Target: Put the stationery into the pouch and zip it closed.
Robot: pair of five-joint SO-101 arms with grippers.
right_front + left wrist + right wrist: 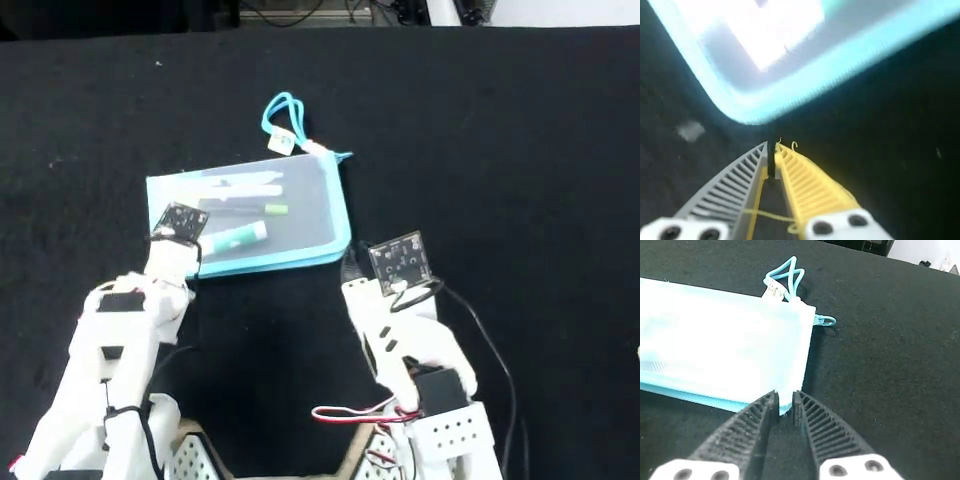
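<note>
Honestly, right gripper [785, 400] is slightly open at the pouch [310, 215] corner, so close that firmly. Left gripper [771, 148], closed and empty, should go for the zipper pull [826, 320].

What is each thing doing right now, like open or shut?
pouch: lying flat; zipped or not, cannot tell
stationery: inside the pouch
left gripper: shut, empty, beside the pouch
right gripper: slightly open at the pouch's corner

Pouch [725, 350] cropped at edge; interior seemingly indiscernible.
</note>
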